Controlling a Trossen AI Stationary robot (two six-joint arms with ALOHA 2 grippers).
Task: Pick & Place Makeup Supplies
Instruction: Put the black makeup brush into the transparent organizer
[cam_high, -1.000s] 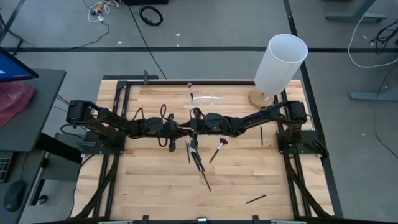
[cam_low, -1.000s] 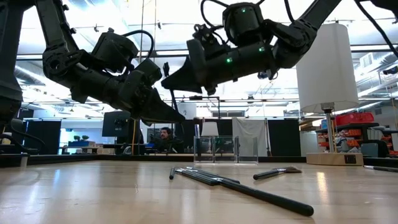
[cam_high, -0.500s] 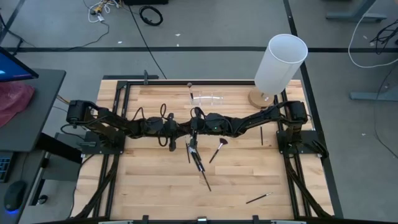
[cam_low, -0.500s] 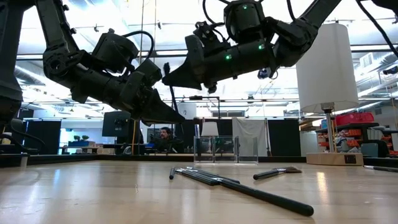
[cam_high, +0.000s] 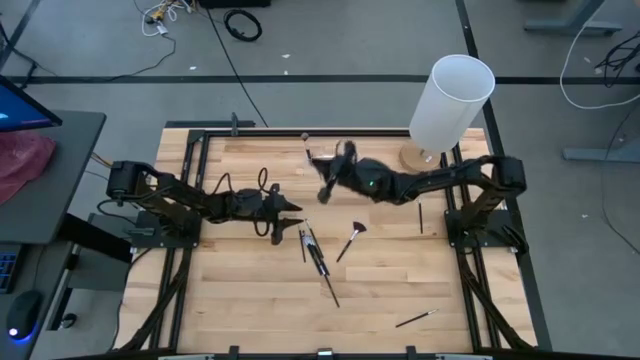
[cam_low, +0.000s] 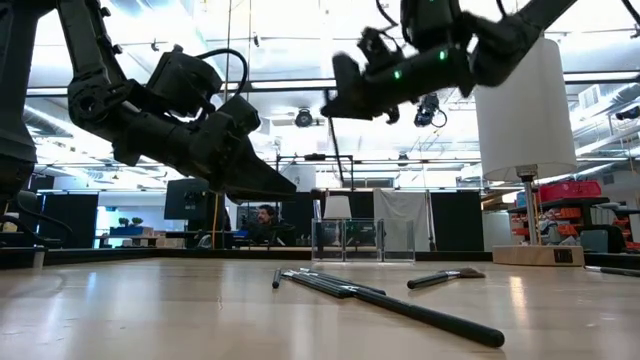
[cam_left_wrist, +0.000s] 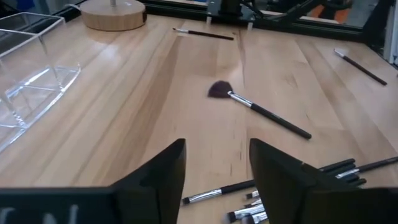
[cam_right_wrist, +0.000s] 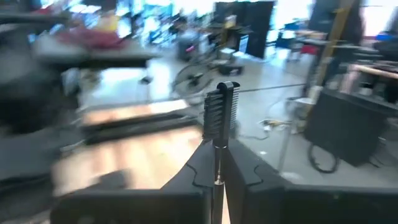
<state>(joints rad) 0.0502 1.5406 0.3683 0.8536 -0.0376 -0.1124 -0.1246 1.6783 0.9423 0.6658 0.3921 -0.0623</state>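
Note:
My right gripper (cam_high: 322, 190) is raised over the table's far middle, close to the clear holder (cam_high: 335, 157), and is shut on a thin black makeup brush with a small comb head (cam_right_wrist: 221, 109). My left gripper (cam_left_wrist: 217, 163) stands open left of centre, low over the wood, with nothing between its fingers. In front of it, several dark brushes (cam_high: 315, 250) lie flat in a loose bundle. A fan brush (cam_high: 350, 238) lies flat to their right. My right gripper pinches the brush's thin shaft (cam_right_wrist: 216, 167) between its two fingers, just below the comb head. The fingers reach out level and lie across the shaft. The brush stands upright and lifted clear, its head above the fingers and its handle (cam_low: 337, 160) hanging below them.
A tall white cylinder (cam_high: 450, 100) on a round wooden base stands at the far right. One thin stick (cam_high: 420, 215) lies near the right arm's base, another (cam_high: 415, 318) near the front right. Bare wood stretches across the near left.
My right gripper has risen and swung toward the table's far edge and the clear holder, tipping up to level. It has carried the upright brush away from my left gripper, which has kept its place and no longer touches the brush.

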